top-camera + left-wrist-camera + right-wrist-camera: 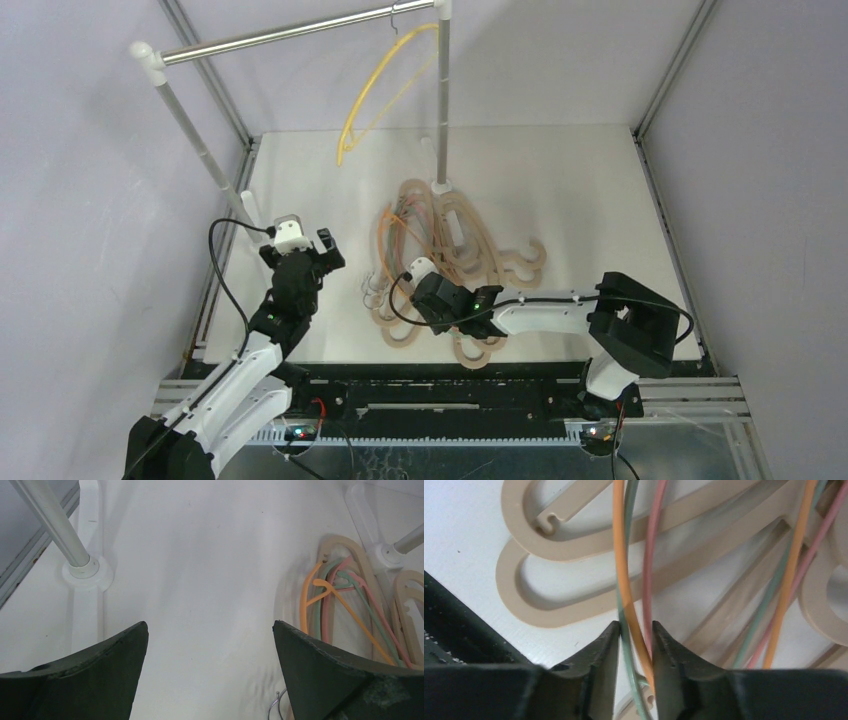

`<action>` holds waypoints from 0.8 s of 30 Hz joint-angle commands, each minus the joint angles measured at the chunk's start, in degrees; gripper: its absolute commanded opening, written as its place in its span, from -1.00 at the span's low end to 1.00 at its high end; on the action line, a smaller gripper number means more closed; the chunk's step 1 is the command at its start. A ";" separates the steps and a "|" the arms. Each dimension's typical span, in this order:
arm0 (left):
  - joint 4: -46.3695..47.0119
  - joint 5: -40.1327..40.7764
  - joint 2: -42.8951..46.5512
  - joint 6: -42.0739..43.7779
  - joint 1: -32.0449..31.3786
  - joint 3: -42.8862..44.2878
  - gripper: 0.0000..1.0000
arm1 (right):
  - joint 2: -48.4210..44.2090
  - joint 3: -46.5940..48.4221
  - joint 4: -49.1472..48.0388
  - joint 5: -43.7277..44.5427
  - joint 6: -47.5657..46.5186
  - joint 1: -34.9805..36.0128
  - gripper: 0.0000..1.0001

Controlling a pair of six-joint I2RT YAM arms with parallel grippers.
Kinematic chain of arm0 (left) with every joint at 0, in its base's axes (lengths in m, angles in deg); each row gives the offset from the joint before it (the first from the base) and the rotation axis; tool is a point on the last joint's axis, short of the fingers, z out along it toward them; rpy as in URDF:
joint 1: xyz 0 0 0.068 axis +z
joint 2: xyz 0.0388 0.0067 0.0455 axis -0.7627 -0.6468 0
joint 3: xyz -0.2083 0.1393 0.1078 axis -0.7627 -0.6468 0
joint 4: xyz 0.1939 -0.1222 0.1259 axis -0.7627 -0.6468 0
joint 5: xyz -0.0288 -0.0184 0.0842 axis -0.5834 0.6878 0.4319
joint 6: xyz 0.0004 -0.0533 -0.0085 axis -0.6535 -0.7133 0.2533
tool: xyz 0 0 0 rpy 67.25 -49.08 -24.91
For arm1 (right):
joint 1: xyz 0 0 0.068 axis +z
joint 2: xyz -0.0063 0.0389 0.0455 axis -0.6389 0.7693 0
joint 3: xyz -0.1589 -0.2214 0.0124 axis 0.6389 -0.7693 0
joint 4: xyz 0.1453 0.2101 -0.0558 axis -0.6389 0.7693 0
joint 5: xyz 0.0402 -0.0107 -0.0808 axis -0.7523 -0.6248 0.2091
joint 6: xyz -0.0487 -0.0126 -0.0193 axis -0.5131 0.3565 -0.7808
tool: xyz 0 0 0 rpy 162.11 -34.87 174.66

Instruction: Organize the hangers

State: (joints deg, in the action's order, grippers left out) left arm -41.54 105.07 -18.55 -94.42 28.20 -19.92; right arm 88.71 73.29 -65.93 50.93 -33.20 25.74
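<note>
A pile of tan hangers (470, 245) lies mid-table with thin orange, green and pink hangers across it. A yellow hanger (385, 85) hangs on the silver rail (290, 35). My right gripper (405, 300) is low at the pile's near left edge. In the right wrist view the right gripper (635, 626) is closing on the orange hanger (620, 555) and the green hanger (630, 510), with the pink hanger (651, 555) at the right jaw, over a tan hanger (574, 550). My left gripper (310, 250) is open and empty left of the pile, also in its wrist view (210, 625).
The rail's white posts stand on the table: the left post base (87, 572) is ahead-left of my left gripper, and the right post (441, 120) stands behind the pile. Wire hooks (275, 707) lie by my left gripper's right finger. The table's black front edge (469, 630) is close to my right gripper.
</note>
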 commanded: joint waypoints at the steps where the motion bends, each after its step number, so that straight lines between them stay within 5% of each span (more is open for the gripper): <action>1: 1.43 0.96 0.70 -0.08 -0.23 -0.82 0.99 | 0.33 0.14 -3.22 -1.01 0.76 -0.84 -0.48; 5: 1.05 1.21 1.09 -0.12 -0.23 -0.79 0.99 | -1.13 0.15 -3.09 -1.03 1.07 -1.03 -1.00; 24: 0.16 2.02 3.35 -0.40 -0.29 -1.11 0.99 | -22.20 2.16 -2.48 -14.48 9.56 -8.33 -1.00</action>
State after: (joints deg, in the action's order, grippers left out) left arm -42.26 105.74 -16.24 -94.42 28.20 -19.92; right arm 70.83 73.29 -64.00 39.96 -28.22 19.29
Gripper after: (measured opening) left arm 0.994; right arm 0.018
